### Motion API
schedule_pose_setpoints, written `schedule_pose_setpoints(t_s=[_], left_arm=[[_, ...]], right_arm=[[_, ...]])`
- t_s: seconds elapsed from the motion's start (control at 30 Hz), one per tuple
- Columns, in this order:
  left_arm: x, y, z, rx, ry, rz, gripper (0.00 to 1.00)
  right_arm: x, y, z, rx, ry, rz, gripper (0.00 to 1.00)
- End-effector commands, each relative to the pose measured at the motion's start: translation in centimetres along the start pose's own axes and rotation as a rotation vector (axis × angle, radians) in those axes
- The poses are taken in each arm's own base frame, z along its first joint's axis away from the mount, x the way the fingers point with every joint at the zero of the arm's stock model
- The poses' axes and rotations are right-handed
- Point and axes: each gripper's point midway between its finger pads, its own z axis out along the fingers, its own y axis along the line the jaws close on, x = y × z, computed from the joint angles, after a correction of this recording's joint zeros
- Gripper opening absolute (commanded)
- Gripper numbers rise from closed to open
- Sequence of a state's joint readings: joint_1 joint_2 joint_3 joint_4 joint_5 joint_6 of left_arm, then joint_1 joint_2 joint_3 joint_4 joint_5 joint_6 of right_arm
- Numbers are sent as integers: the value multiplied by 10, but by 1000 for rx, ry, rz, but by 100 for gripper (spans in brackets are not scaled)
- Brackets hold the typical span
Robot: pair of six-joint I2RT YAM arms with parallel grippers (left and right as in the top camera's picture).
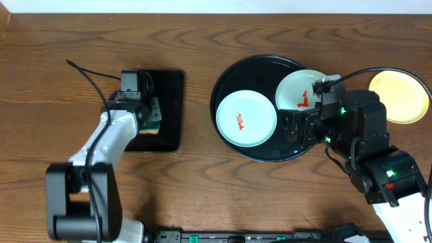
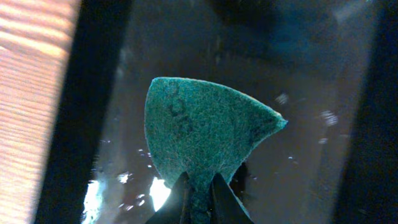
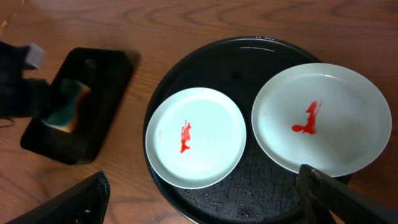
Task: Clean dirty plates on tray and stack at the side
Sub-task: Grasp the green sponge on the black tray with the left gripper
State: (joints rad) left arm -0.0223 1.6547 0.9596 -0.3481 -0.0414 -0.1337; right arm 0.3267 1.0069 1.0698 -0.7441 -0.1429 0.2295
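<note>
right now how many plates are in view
3. On the round tray: left mint plate and right mint plate, both red-smeared. A yellow plate on the table, right of the tray. None looks hidden.

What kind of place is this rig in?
Probably a lab bench staged as a dishwashing station, not a real kitchen: bare wood table, sauce-smeared plates on a round tray, a sponge at a small tray.

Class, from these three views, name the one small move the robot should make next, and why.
Probably carry the left gripper, shut on the sponge over the rectangular tray, to the nearer plate: it and the other plate on the round tray show red smears; the right gripper is open near them.
</note>
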Motion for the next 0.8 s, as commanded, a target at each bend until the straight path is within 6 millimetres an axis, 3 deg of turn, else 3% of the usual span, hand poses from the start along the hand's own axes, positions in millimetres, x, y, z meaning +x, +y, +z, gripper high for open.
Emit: schedule_pose_setpoints(t_s=[0.0, 0.23, 0.4, 0.57, 0.77], left_arm=[[12, 1, 24, -8, 53, -5, 7], [37, 3, 58, -27, 148, 4, 7], [52, 2, 70, -21, 201, 6, 7], [50, -1, 69, -7, 199, 1, 7], [23, -3, 35, 12, 105, -6, 7]], right_arm=[[-3, 5, -3, -14, -10, -14, 94], [-3, 5, -3, -14, -11, -14, 94], [-4, 5, -3, -14, -13, -14, 94], [-4, 5, -3, -15, -14, -14, 94], [-4, 5, -3, -15, -14, -14, 94]])
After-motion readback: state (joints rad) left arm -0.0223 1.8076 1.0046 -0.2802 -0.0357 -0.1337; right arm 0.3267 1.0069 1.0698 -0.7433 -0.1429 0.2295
